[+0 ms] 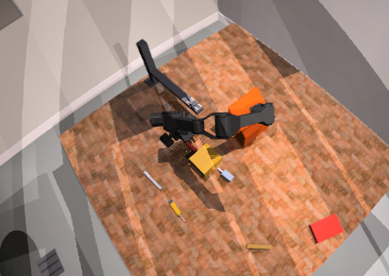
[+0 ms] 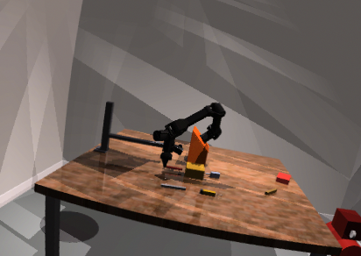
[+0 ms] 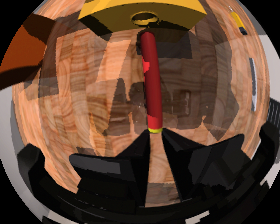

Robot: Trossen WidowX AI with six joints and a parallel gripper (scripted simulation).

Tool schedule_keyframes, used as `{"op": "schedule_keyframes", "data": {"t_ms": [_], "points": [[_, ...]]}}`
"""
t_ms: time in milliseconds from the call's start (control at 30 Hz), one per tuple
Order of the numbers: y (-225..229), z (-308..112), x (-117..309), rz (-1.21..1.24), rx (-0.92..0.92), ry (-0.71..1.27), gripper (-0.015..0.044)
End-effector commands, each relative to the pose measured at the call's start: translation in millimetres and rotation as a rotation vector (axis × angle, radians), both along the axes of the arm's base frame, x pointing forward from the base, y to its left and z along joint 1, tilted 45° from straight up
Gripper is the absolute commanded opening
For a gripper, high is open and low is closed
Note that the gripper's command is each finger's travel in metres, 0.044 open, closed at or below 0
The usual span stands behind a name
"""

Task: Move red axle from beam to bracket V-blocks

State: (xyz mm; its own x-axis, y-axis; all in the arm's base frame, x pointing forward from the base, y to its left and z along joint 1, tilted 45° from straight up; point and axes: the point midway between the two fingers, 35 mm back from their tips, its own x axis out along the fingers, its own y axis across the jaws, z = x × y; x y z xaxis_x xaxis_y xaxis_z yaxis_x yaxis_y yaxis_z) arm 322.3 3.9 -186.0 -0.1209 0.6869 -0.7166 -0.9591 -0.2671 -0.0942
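One yellow block (image 1: 205, 161) (image 2: 194, 171) (image 3: 141, 15); one red rod (image 1: 191, 146) (image 2: 173, 168) (image 3: 152, 82); one red slab (image 1: 326, 228) (image 2: 283, 178); one arm (image 1: 189, 123) (image 2: 193, 118).

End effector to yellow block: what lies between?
The red axle, near end gripped by the end effector, far end outside the hole in the yellow block. The wrist view shows this.

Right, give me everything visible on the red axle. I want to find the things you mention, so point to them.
The red axle (image 1: 191, 146) (image 2: 173, 168) (image 3: 152, 82) is a slim, straight, round rod, smooth, plastic or painted by its look, with a yellow tip at the near end. The gripper (image 1: 187, 142) (image 2: 165, 166) (image 3: 155, 132) is shut on that end. It's held roughly level above the table, far end free, just outside the hole in the yellow block (image 1: 204, 160) (image 2: 194, 170) (image 3: 176, 7). Only the fingers appear to touch it.
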Motion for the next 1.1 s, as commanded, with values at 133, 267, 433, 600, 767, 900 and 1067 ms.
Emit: {"op": "schedule_keyframes", "data": {"t_ms": [133, 267, 433, 600, 767, 900, 1067], "points": [[4.8, -6.0, -1.4, 0.000, 0.004, 0.007, 0.0000], [3.4, -4.9, -1.6, 0.004, -0.001, 0.005, 0.0079], [3.4, -4.9, -1.6, 0.004, -0.001, 0.005, 0.0210], [1.9, -3.5, -1.3, 0.002, 0.001, 0.006, 0.0341], [-8.5, 6.8, 0.6, 0.000, 0.003, 0.007, 0.0440], [-16.0, 14.4, 2.0, 0.000, 0.002, 0.007, 0.0440], [-25.2, 23.7, 3.7, 0.000, 0.002, 0.007, 0.0440]]}}
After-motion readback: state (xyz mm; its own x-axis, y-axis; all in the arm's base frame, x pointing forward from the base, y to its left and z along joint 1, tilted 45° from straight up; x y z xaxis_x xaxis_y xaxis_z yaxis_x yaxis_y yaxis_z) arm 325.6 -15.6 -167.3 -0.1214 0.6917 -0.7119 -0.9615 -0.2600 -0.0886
